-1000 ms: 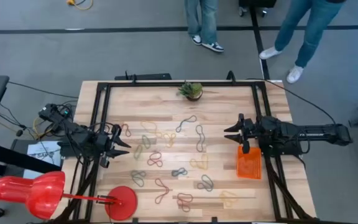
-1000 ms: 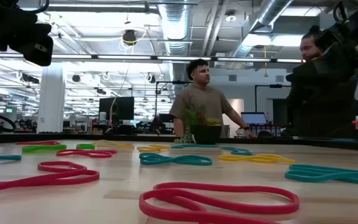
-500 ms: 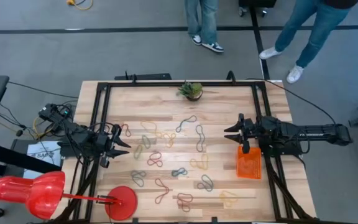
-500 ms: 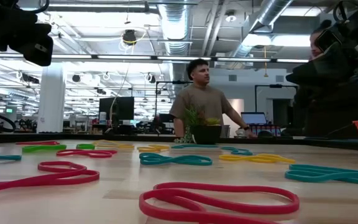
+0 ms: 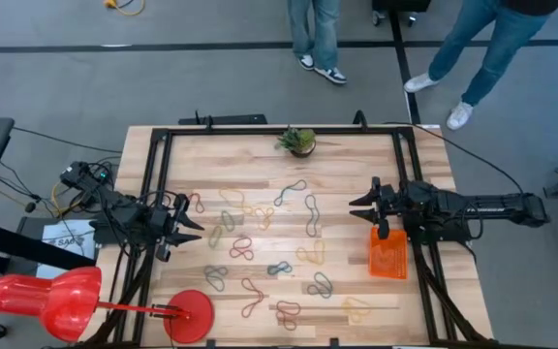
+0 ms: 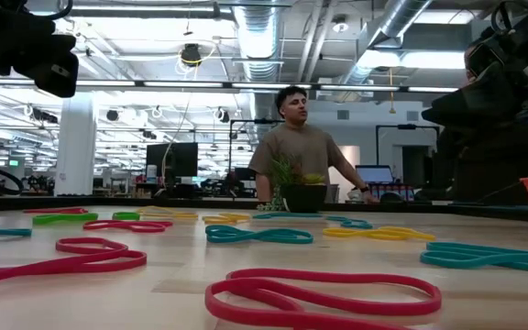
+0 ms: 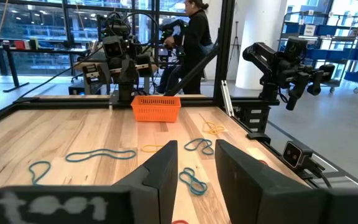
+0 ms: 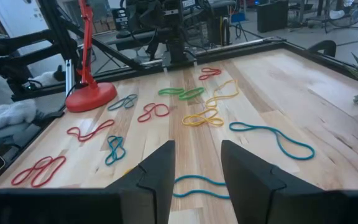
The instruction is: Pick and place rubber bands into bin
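Note:
Many rubber bands lie flat and loose across the wooden table (image 5: 356, 155), among them a red one (image 5: 242, 247), a teal one (image 5: 291, 192) and a yellow one (image 5: 310, 255). The orange bin (image 5: 387, 254) stands on the table near the right edge, also visible in the left wrist view (image 7: 156, 107). My left gripper (image 5: 198, 224) hovers open at the table's left side, pointing right. My right gripper (image 5: 358, 210) hovers open just beyond the bin's far end, pointing left. Nothing is between either pair of fingers (image 7: 196, 168) (image 8: 197, 168).
A potted plant (image 5: 298, 142) stands at the far edge. A red lamp base (image 5: 190, 315) sits at the near left corner. A black frame (image 5: 153, 194) borders the table. Two people stand beyond the far edge (image 5: 316, 34).
Both grippers and all the bands have kept still. In the low view, a person's head at the right has slipped out of sight behind my right arm.

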